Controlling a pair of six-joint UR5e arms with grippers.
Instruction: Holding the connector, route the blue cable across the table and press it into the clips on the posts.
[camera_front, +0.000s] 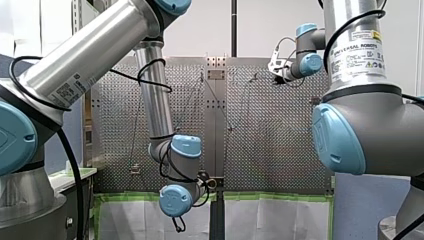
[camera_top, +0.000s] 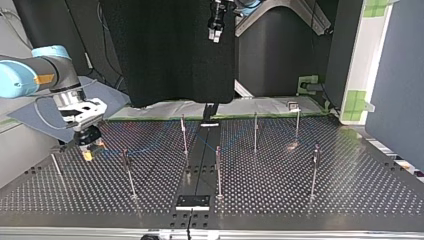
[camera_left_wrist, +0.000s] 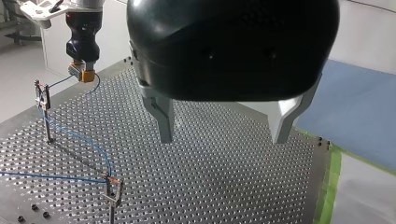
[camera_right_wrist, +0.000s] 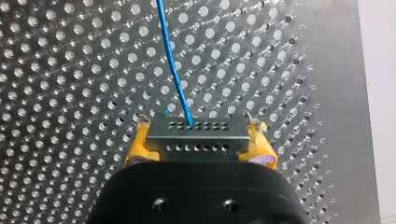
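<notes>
First, in the front view, my right gripper (camera_front: 278, 67) hangs over the table (camera_front: 280, 150) close to its far edge, toward the right corner, while my left arm's wrist sits low by the near edge. Across the table, the top view shows my right gripper low over the edge at that view's left, its yellow pads clamped on the connector (camera_top: 88, 154). My left gripper (camera_top: 216, 31) hangs high above the middle, well apart from the thin posts (camera_top: 218, 172). The blue cable (camera_top: 150, 148) shows there only as a faint line over the holes. From the left wrist view, my left gripper's metal fingers (camera_left_wrist: 163, 122) stand spread wide with nothing between them. Ahead of them the cable runs from the connector down to a clip on one post, sags, then reaches a second of the clips (camera_left_wrist: 113, 190) on a nearer post and trails away. The right wrist view shows the connector squeezed between the yellow pads, with the cable rising straight out of its face over bare holes. I judge the routing partly done, with at least three clips holding the cable. Next, the connector probably needs carrying toward another post with light tension on the cable, then lowering so the line meets that clip's mouth squarely.
</notes>
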